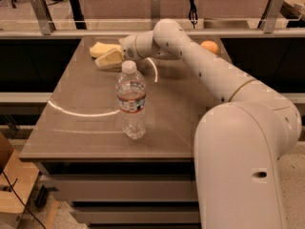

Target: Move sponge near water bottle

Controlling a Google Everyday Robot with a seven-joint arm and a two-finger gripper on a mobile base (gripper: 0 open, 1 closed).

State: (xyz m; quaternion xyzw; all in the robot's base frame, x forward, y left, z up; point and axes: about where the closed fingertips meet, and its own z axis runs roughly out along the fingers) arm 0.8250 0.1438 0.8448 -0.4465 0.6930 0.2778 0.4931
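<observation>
The pale yellow sponge [101, 48] lies at the far left of the brown table [86, 128]. My gripper [109, 59] reaches across from the right and sits just in front of the sponge, touching or nearly touching its near edge. The clear water bottle [131, 103], with a white cap and a reddish label band, stands upright in the middle of the table. It is nearer to me than the sponge and well apart from it.
A round orange fruit [209, 46] sits at the far right of the table, behind my arm [200, 66]. A railing with metal posts [41, 13] runs behind the table. A cardboard box [12, 185] stands on the floor at the left.
</observation>
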